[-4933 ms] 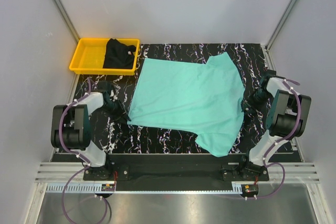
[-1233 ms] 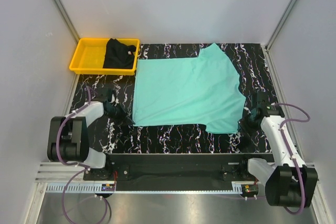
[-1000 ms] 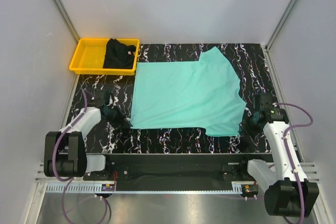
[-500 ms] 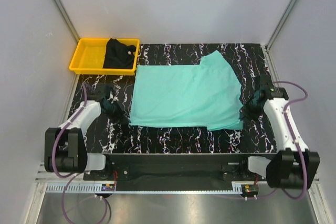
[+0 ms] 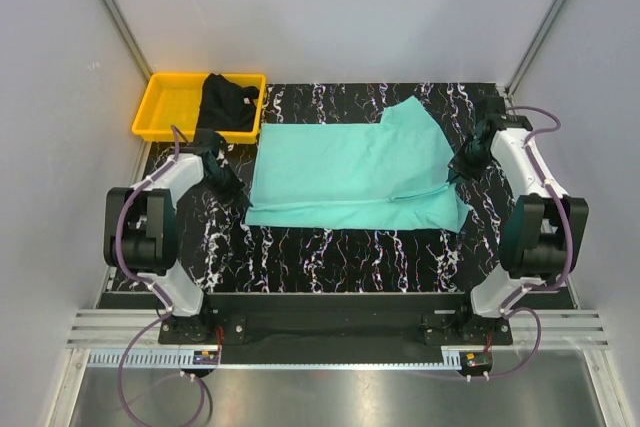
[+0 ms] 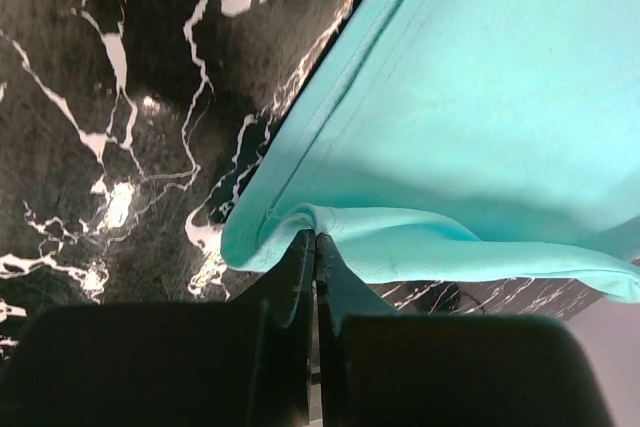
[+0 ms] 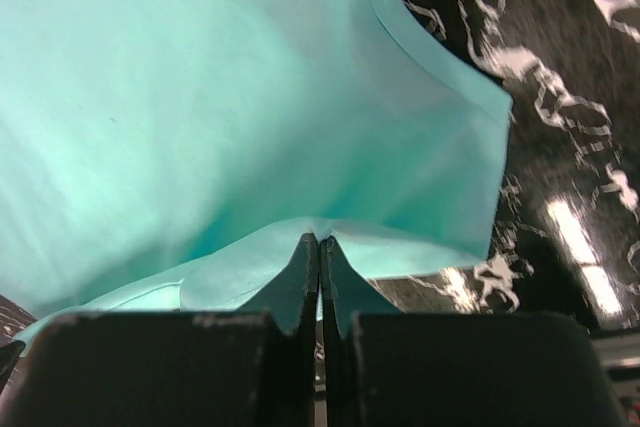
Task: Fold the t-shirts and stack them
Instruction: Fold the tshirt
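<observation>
- The black t-shirt (image 5: 228, 102) lies bunched in the right end of the yellow tray (image 5: 160, 112), at the far left corner of the desk (image 5: 330, 257). I judge it limp and light. I would take it by a hem or shoulder edge, though no clean edge shows in the heap.
- My left end effector (image 6: 314, 237) is pressed together on the left edge of the turquoise t-shirt (image 5: 350, 172), and the cloth puckers at its tips.
- That shirt is spread across the middle of the desk. It is plain and mostly smooth, with a sleeve pointing far-right and a raised crease running towards the near right corner. It looks thin and soft to me, so it should sag between two holds and could slip from a narrow pinch. Edges and corners, pulled evenly, are the places to grip.
- My right end effector (image 7: 320, 239) is likewise closed, pinching the shirt's right-hand edge, which gathers into a small peak at its tips.
</observation>
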Action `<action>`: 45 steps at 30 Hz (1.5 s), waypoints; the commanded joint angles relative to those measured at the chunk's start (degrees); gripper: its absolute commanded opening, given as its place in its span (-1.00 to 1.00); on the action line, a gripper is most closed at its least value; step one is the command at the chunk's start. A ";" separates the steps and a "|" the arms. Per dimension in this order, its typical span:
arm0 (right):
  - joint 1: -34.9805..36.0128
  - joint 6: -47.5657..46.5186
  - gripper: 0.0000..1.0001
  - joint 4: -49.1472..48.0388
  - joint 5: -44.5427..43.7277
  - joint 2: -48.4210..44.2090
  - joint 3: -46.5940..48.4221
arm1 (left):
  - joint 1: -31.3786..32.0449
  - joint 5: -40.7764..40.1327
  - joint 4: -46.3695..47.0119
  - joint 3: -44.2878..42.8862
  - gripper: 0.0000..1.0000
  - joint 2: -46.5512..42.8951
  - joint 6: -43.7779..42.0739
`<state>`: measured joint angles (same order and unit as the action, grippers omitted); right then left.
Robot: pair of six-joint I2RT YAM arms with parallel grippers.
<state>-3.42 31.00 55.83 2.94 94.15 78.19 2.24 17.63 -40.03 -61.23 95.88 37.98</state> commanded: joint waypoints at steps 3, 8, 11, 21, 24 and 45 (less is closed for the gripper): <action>0.26 -3.40 -1.00 -1.08 3.99 6.65 7.14 | 0.04 -1.19 0.39 -4.24 -1.00 3.43 -0.36; 0.26 -5.86 -0.99 -0.47 3.74 10.17 9.70 | 0.04 -0.75 0.57 -6.09 -1.00 5.90 -0.36; 0.26 -6.92 -0.97 -0.37 3.13 11.76 10.31 | 0.04 -0.84 0.66 -7.41 -1.00 6.60 -0.19; 0.26 -8.51 -0.94 -0.29 5.05 16.94 15.05 | 0.04 -0.84 0.57 -8.99 -1.00 8.89 0.52; 0.26 -8.50 -0.93 -0.29 5.06 19.04 16.72 | 0.04 -0.67 0.74 -9.34 -1.00 9.24 0.78; 0.17 -8.15 -0.99 1.91 -0.39 21.34 19.98 | -0.31 -0.66 0.83 -12.77 -1.00 10.74 1.66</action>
<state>-3.42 23.29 56.95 5.02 116.18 95.64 2.24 17.76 -40.07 -71.46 107.09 39.07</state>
